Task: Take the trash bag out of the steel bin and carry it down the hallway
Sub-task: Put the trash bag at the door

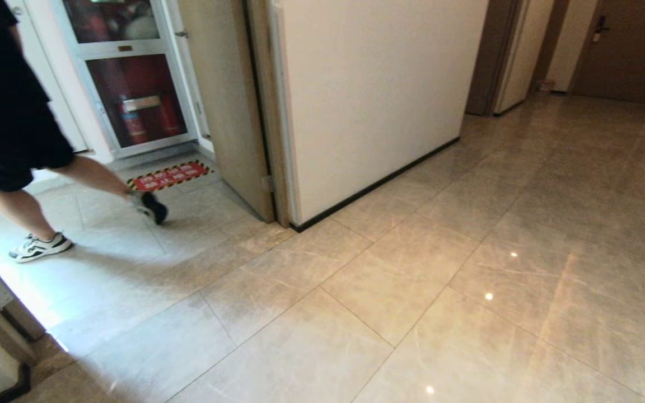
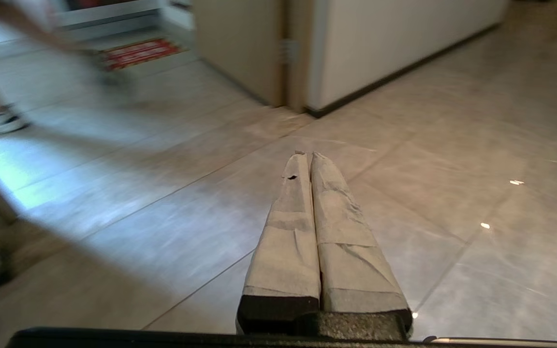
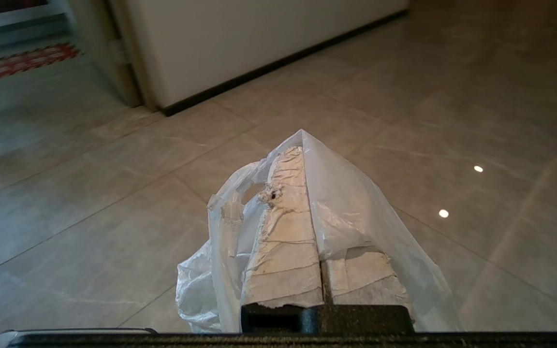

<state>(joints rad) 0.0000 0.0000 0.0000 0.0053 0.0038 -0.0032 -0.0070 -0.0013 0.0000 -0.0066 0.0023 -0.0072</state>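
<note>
My right gripper (image 3: 302, 150) is shut on the trash bag (image 3: 356, 212), a thin translucent white plastic bag. The film is pinched between the two taped fingers, drapes over one of them and hangs down past the other. My left gripper (image 2: 306, 155) is shut with nothing between its taped fingers, held above the floor. Neither arm shows in the head view. The hallway (image 1: 524, 235) of glossy beige marble-look tiles runs ahead to the right, between white walls with black baseboards. The steel bin is out of view.
A person (image 1: 14, 123) in dark shorts and sneakers walks at the far left, by a fire-extinguisher cabinet (image 1: 132, 95) with a red floor marking (image 1: 168, 174). A white wall corner (image 1: 294, 221) with an open door juts out ahead. Closed doors (image 1: 619, 50) stand at the hallway's far end.
</note>
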